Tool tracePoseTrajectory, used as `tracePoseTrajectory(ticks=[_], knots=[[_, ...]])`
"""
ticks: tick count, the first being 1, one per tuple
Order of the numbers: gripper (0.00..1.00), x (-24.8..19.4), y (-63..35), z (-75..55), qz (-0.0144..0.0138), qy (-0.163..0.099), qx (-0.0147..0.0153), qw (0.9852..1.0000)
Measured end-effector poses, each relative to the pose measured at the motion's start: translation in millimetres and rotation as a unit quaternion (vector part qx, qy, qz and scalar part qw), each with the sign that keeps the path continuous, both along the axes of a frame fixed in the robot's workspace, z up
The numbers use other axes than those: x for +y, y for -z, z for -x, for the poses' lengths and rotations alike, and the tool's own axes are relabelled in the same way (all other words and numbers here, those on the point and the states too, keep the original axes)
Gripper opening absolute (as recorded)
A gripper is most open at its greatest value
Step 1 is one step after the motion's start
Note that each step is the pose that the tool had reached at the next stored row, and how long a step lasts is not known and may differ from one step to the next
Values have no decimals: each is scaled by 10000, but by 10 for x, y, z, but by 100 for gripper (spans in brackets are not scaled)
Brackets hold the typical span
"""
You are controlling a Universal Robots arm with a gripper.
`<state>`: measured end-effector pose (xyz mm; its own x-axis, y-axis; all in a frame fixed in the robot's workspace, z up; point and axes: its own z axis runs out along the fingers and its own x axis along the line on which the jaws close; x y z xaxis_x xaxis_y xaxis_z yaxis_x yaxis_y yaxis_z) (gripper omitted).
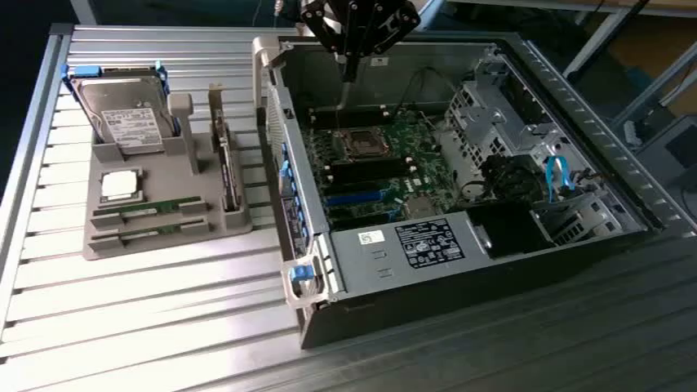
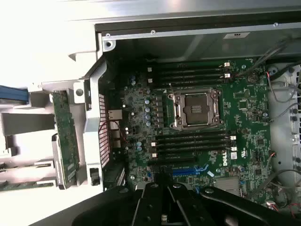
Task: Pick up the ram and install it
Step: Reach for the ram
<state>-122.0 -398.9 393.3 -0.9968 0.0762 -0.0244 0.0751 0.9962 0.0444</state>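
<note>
Nothing is installed yet: two ram sticks (image 1: 147, 210) lie in the tray's (image 1: 234, 222) near slots on the desk (image 1: 142, 310), at the exterior view's left of the case (image 1: 360, 245), with a third green board (image 1: 225, 163) on edge beside them. Beyond, one processor (image 1: 120, 186) and one drive (image 1: 130, 118). On the motherboard (image 2: 249, 117) the slots look empty. Farthest, the jaws hang shut and empty over the case.

Likely robotics lab: open PC case (image 1: 436, 306), parts jig (image 1: 163, 241), ribbed metal bench (image 1: 142, 310).
</note>
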Motion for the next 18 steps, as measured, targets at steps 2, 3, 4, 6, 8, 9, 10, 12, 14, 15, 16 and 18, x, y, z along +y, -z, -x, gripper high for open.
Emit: tracePoseTrajectory(ticks=[2,3,4,6,8,9,10,12,14,15,16,18], knots=[[10,0,0,0,0,0,0,10000],[10,0,0,0,0,0,0,10000],[10,0,0,0,0,0,0,10000],[10,0,0,0,0,0,0,10000],[10,0,0,0,0,0,0,10000],[10,0,0,0,0,0,0,10000],[10,0,0,0,0,0,0,10000],[10,0,0,0,0,0,0,10000],[10,0,0,9,0,1,0,10000],[10,0,0,24,0,0,0,10000],[10,0,0,53,0,0,0,10000],[10,0,0,87,0,0,0,10000]])
